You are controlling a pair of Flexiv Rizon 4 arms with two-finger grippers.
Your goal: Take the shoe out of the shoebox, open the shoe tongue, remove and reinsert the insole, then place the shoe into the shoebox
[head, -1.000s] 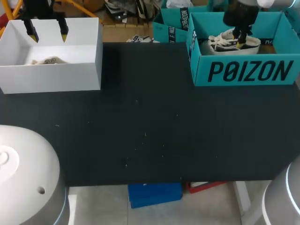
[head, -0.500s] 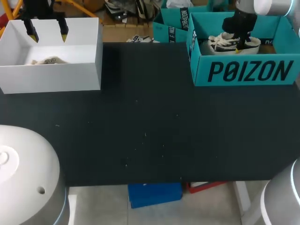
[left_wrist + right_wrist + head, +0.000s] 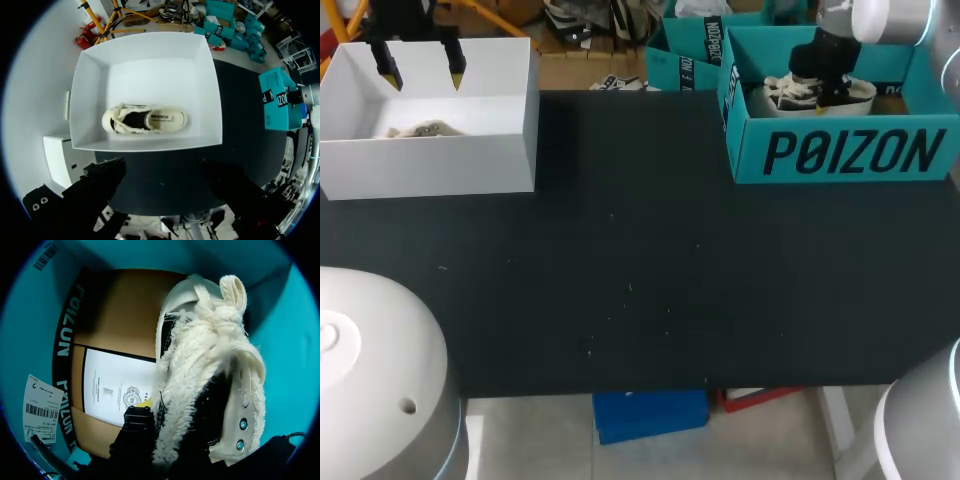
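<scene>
Inside the shoebox (image 3: pixel 840 152), teal walls hem the right claw (image 3: pixel 828 92) against the shoe (image 3: pixel 210 365); I cannot tell whether it grips. Across the desk (image 3: pixel 640 260) from the shoebox, the left claw (image 3: pixel 420 72) gapes over a white box (image 3: pixel 430 165).

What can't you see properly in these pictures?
Whether the right gripper grips the shoe: in the right wrist view fluffy lining covers the contact; in the head view its arm does.
The insole: hidden under that lining.
The other shoe in the white box: head view, partly behind the box's front wall.
</scene>
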